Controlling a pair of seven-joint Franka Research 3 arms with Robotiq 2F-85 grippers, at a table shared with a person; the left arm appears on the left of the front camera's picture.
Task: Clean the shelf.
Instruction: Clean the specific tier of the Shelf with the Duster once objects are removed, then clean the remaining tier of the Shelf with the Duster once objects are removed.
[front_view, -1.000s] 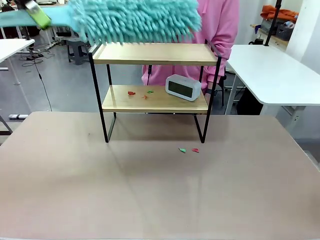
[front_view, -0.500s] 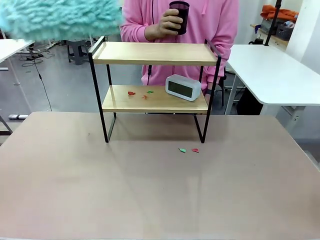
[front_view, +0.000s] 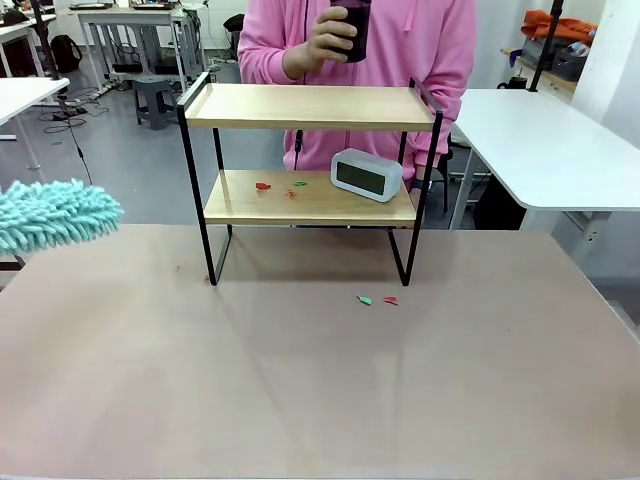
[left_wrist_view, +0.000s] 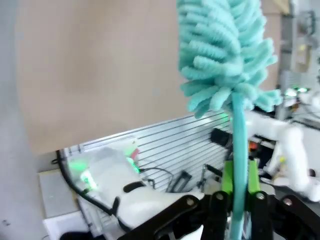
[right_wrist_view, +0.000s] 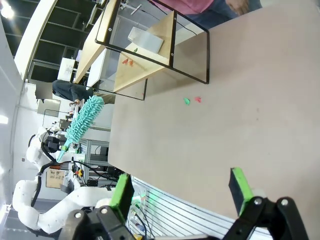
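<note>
Top of shelf (front_view: 310, 106) looks clean imo, but scraps (front_view: 263, 186) on the lower board + 2 on desk (front_view: 300, 400) left to do. Our left gripper (left_wrist_view: 240, 181) is clamped on duster (front_view: 55, 215), right gripper (right_wrist_view: 181, 189) has fingers apart.

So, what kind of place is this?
Likely a robotics lab: white worktables stand around, cables lie on the floor, and the left gripper holds a duster.

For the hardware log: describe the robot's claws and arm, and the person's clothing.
The left claw and right claw are black, each with two fingers bearing bright green pads. The left arm is white with rounded segments. The person wears a pink long-sleeved sweatshirt.
</note>
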